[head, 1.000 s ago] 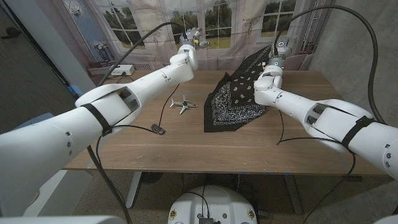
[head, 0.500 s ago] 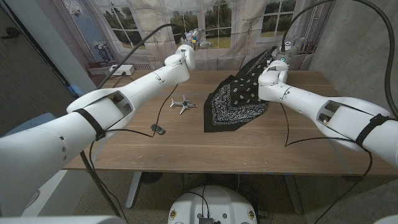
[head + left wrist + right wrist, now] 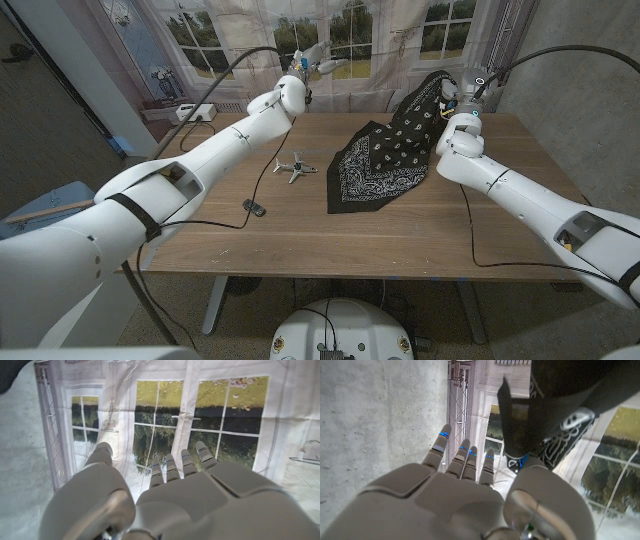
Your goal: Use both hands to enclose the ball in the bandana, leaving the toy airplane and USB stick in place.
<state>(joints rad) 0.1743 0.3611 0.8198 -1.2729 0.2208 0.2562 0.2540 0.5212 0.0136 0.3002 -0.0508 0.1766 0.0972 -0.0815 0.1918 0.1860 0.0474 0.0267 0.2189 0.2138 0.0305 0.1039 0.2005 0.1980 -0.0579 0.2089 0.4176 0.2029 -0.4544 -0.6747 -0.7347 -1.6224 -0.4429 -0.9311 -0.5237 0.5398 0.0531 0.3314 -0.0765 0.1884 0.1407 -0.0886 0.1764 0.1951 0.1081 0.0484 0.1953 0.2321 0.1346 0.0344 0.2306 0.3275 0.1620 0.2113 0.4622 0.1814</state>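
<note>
The bench (image 3: pixel 400 240) is carrying the black bandana (image 3: pixel 380 165), which is lying mostly spread out while its far right corner is being lifted off the wood. The main risk is sitting in that cloth: if the pull is running too far up and away, the whole sheet is likely to be dragged across the bench and slide off whatever it is meant to wrap. Where the ball is lying I cannot tell; it may be hiding under the cloth. The right hand (image 3: pixel 447 92) is opening, with the raised corner only resting against its thumb, as the right wrist view is showing, and so slight a hold on a corner could be slipping free. The left hand (image 3: pixel 305 62) is hanging above the far edge, fingers apart and holding nothing, so the cloth is being worked from one side only; coming down to the bandana, its arm could be sweeping the toy airplane (image 3: pixel 295 167) or, nearer the front, the USB stick (image 3: pixel 255 208). Compared with a second ago, the right hand is standing higher and farther right, more cloth is hanging clear of the bench, the left hand is sitting slightly farther out, and the airplane and stick are lying where they were
</note>
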